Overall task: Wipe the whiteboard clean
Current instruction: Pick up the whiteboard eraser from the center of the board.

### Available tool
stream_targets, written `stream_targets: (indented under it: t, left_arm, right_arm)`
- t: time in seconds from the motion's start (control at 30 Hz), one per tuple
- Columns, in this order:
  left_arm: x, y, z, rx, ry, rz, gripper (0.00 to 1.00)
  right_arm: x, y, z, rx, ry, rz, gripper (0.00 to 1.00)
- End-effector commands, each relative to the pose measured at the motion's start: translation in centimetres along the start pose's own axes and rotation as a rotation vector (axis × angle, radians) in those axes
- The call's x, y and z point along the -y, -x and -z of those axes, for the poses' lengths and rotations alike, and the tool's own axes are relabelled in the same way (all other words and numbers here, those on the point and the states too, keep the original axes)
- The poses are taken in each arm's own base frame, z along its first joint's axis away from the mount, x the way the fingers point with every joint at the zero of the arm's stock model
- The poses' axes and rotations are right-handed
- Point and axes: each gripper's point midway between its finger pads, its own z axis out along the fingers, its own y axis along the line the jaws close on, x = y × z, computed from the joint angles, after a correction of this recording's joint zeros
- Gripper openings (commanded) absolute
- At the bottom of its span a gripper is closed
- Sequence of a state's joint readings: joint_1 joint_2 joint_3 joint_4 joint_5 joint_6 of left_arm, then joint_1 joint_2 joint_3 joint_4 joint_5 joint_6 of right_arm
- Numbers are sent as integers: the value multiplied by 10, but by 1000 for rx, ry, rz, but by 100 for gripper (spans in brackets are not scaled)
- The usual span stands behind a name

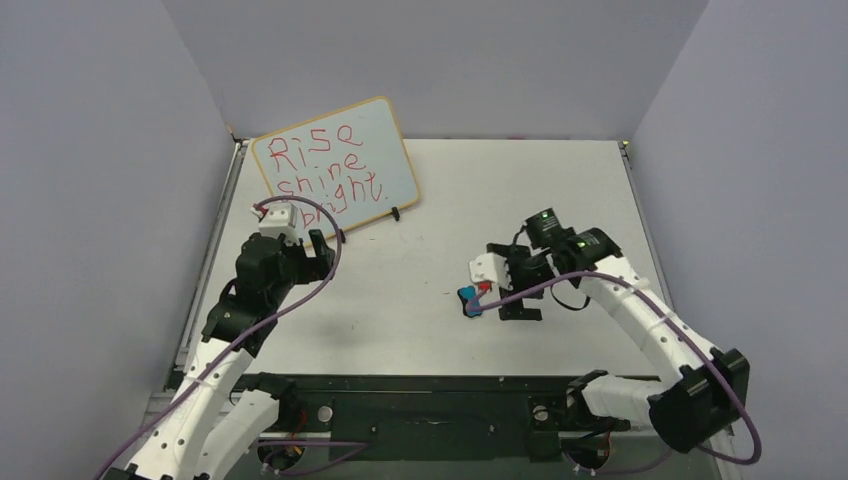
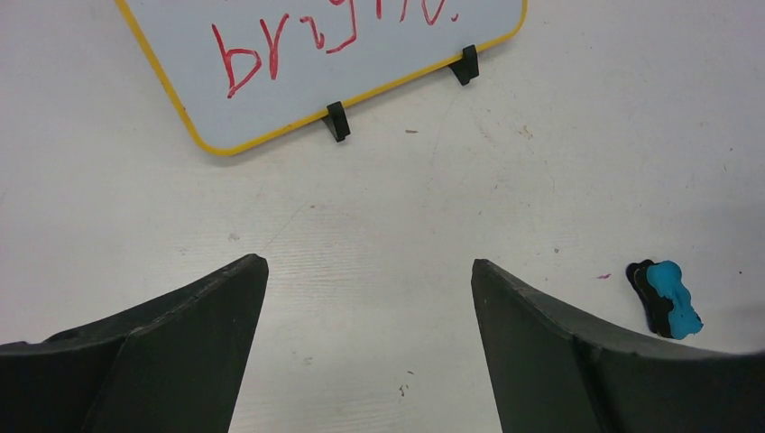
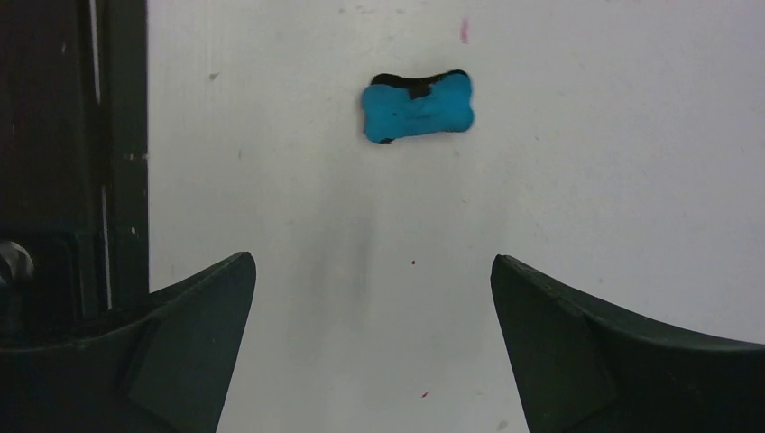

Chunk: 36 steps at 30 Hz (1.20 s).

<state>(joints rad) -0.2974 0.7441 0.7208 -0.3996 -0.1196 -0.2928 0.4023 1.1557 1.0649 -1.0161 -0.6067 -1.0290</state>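
Grey walls (image 1: pixel 90 150) box a white table (image 1: pixel 520 190); from above, the whiteboard (image 1: pixel 335 165) leans on its stand (image 1: pixel 397 212) far left, showing red "Rise shine bright." Left wrist: left gripper (image 2: pixel 368 263) spread and empty before the board, likely to steady it. Right wrist: right gripper (image 3: pixel 372 257) spread, facing the blue eraser (image 3: pixel 418 106), likely for pickup.

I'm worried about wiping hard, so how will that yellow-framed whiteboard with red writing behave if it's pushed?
The yellow-framed whiteboard stands propped on only two small black stand clips, so a firm push would probably slide or tip it. Its flat face looks rigid and unlikely to flex. The glossy surface probably offers little grip.
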Motion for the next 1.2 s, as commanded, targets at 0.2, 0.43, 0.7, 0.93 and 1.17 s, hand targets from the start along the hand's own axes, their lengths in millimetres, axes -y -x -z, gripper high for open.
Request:
stream_targets:
  t: [0.2, 0.43, 0.7, 0.93, 1.17]
  left_arm:
    - [-9, 18, 14, 133, 33, -10, 82]
    - [-11, 18, 13, 135, 48, -13, 82]
    - [-12, 18, 10, 127, 50, -15, 82]
    - [-14, 16, 9, 122, 53, -11, 81]
    - [-13, 17, 10, 126, 48, -12, 82]
  right_arm:
    - [7, 8, -65, -201, 246, 509, 100]
    - [23, 44, -86, -37, -57, -284, 100]
    - [62, 0, -67, -105, -693, -921, 91]
    - [49, -24, -102, -186, -626, -1002, 59]
    - [35, -22, -127, -191, -507, -1041, 65]
